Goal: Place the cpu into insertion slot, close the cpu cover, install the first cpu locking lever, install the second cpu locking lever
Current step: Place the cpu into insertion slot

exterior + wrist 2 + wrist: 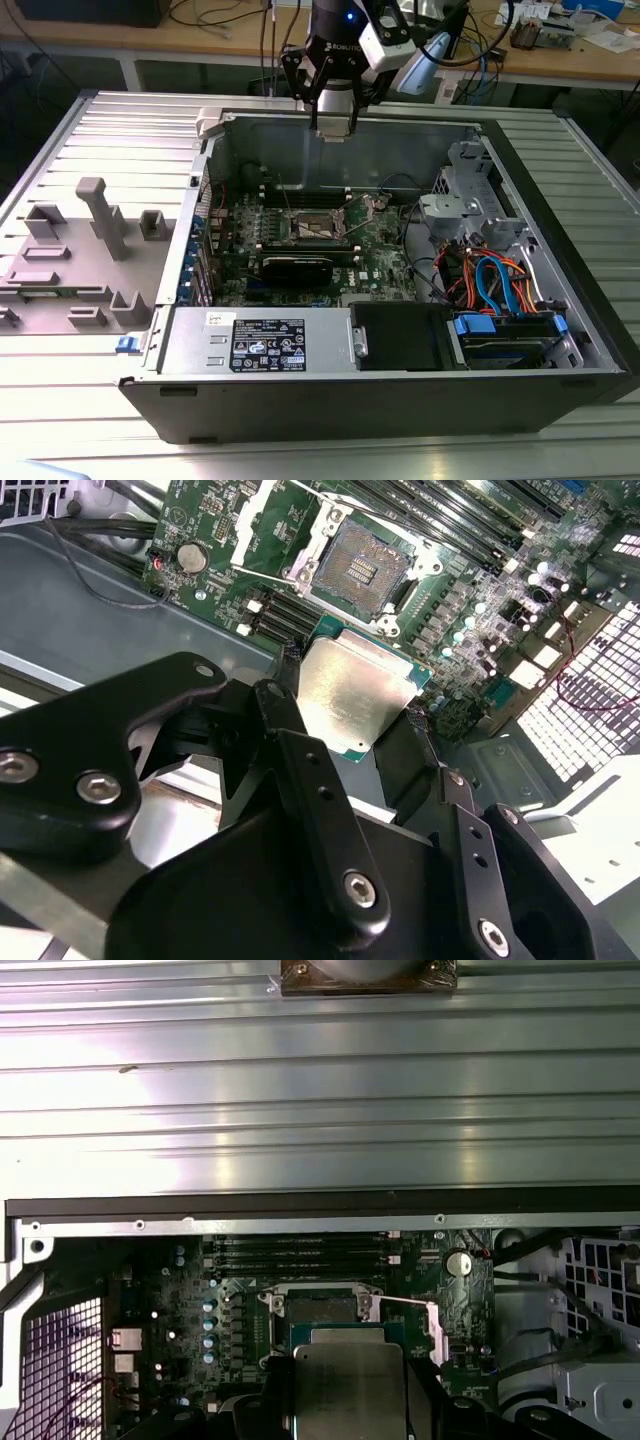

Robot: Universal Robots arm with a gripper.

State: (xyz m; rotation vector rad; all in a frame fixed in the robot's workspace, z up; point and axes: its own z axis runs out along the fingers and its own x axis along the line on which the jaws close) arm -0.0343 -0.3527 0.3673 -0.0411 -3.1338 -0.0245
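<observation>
In the exterior view, at nine o'clock of the scene, a grey plastic fixture with upright posts [100, 215] lies on the ribbed metal table [580, 180]. In the middle stands the open dark computer case [400, 400] with the green circuit board [385, 260] inside. At three o'clock within the case sit blue and orange cables [490, 280]. At twelve o'clock, above the rear wall of the case, hangs the black gripper [334, 118].

The second wrist view adds the grip itself. The black fingers [290, 735] press on two opposite edges of the cpu [355, 695], so the gripper is pinching it. The cpu is a small flat square chip with a dull silver-grey metal top and a thin green border.

The insertion slot [368, 568], a square black socket with a silver rim, lies well apart from the cpu, and its dark centre is bare. In the exterior view the insertion slot [322, 226] is at six o'clock from the held cpu, down on the board. In the first wrist view the cpu [350, 1390] partly hides the insertion slot [322, 1309] behind it.
</observation>
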